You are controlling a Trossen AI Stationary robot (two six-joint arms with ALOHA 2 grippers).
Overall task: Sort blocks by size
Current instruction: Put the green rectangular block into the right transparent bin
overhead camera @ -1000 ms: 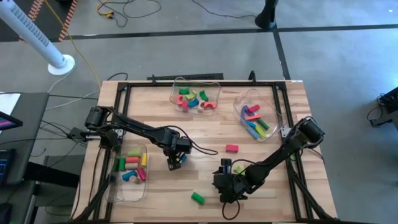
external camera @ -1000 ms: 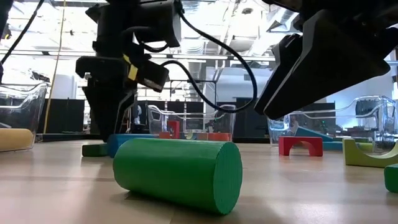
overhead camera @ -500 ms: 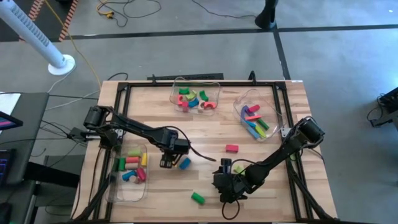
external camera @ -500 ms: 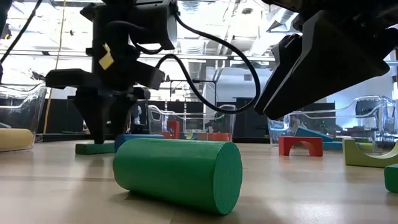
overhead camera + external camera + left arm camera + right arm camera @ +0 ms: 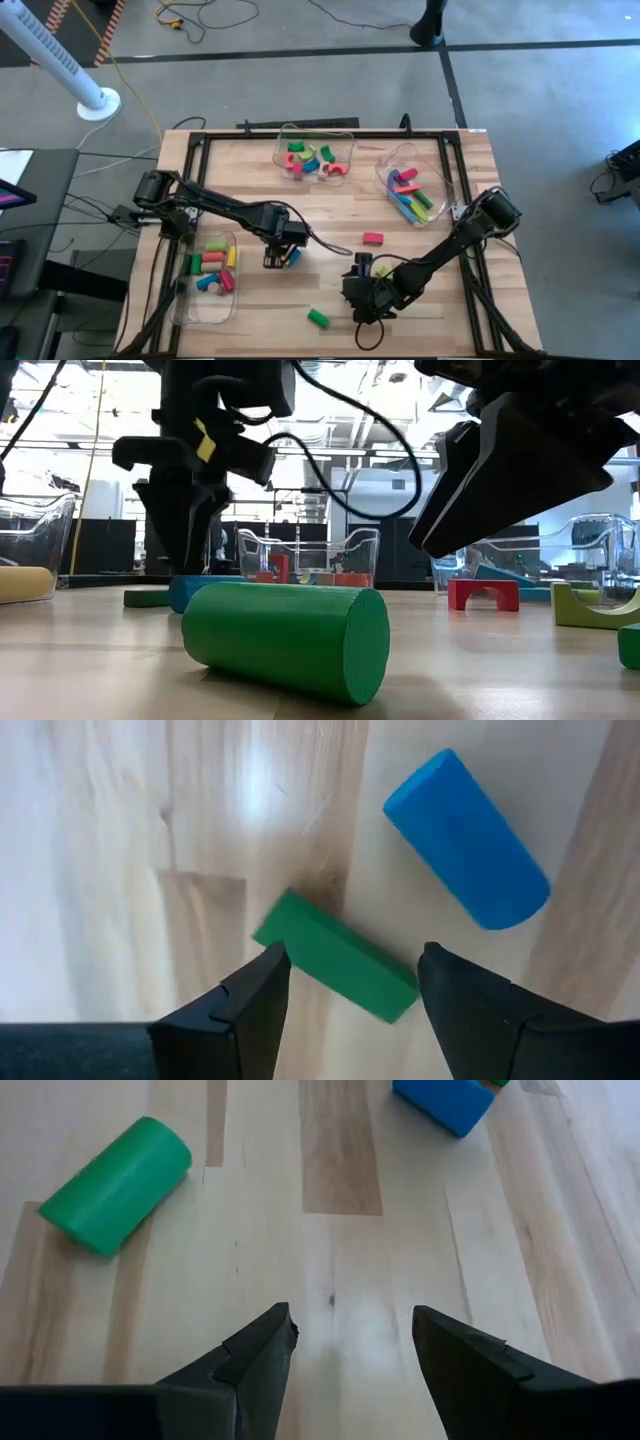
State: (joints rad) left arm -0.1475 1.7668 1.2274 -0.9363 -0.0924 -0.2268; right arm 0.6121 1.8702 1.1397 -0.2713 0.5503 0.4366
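My left gripper (image 5: 277, 257) points straight down, open, just above a flat green block (image 5: 335, 956) that lies on the table; its fingers stand on either side of the block without touching it. A blue cylinder (image 5: 466, 840) lies on its side close by. My right gripper (image 5: 360, 306) waits open near the table's front edge, slanting down over bare wood. A green cylinder (image 5: 115, 1185) lies on its side ahead of it, and a blue block (image 5: 445, 1102) lies nearby. A red block (image 5: 372, 238) rests mid-table.
Three clear bins hold sorted blocks: one at the far middle (image 5: 345, 140), one at the far right (image 5: 440, 165), one at the near left (image 5: 190, 305). In the low view a red arch (image 5: 483, 593) and a yellow-green arch (image 5: 590, 605) stand on the table.
My left gripper has rolled about its downward line above the green block, swung a little toward the table's left and back, and risen slightly. It has stayed open. The green block and the blue cylinder close by have shifted slightly; the other blocks lie where they were.
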